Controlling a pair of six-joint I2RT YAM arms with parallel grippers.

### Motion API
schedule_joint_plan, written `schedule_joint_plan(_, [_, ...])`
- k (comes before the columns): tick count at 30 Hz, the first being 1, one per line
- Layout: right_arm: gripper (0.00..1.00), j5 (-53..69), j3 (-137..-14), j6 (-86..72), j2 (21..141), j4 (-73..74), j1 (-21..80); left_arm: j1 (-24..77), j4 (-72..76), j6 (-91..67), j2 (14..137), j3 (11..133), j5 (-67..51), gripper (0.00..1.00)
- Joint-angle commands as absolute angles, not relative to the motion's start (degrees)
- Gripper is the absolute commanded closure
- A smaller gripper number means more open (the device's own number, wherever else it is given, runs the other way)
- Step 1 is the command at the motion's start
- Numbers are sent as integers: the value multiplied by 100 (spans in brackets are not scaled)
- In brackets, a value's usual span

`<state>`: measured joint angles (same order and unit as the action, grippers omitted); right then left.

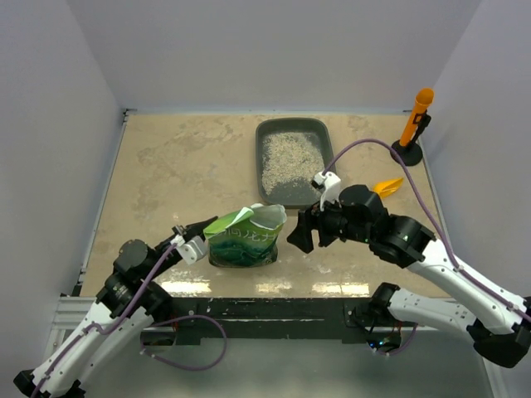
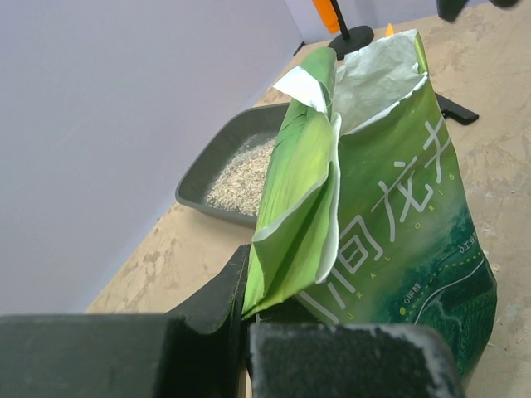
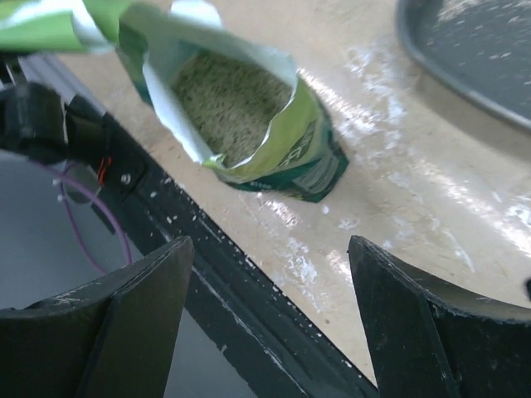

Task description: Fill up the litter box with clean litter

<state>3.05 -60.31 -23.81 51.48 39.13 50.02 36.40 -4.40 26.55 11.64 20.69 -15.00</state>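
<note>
The dark grey litter box (image 1: pixel 325 133) lies at the back middle of the table with pale clean litter (image 1: pixel 290 157) spread in it; it also shows in the left wrist view (image 2: pixel 199 178). A green litter bag (image 1: pixel 243 239) stands open near the front edge, with more litter inside (image 3: pixel 228 104). My left gripper (image 1: pixel 202 225) is shut on the bag's upper left flap (image 2: pixel 290 249). My right gripper (image 1: pixel 300 235) is open and empty, just right of the bag (image 3: pixel 282 157) and not touching it.
An orange microphone (image 1: pixel 416 116) stands in a black holder at the back right. A small orange piece (image 1: pixel 387 186) lies by the right arm. Spilled granules dot the tabletop near the bag (image 3: pixel 365 207). The black table edge (image 3: pixel 249 307) runs close below the right gripper.
</note>
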Motion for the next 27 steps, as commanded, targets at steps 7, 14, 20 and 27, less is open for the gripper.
schedule_joint_plan(7, [12,1477,-5432,-1521,4842,2840,5010,3604,176,2619,1125,2628,-1617,100])
schedule_joint_plan(14, [1,1231,-4773,-915,4474,1611,5001,3604,167,2610,1037,2646,-1617,100])
schedule_joint_plan(20, [1,1045,-4466,-624,4657,1241,5001,3603,132,2637,993,2646,-1705,100])
schedule_joint_plan(27, [1,1968,-4209,-519,5237,422,5001,3595,71,2733,975,2593,-1802,100])
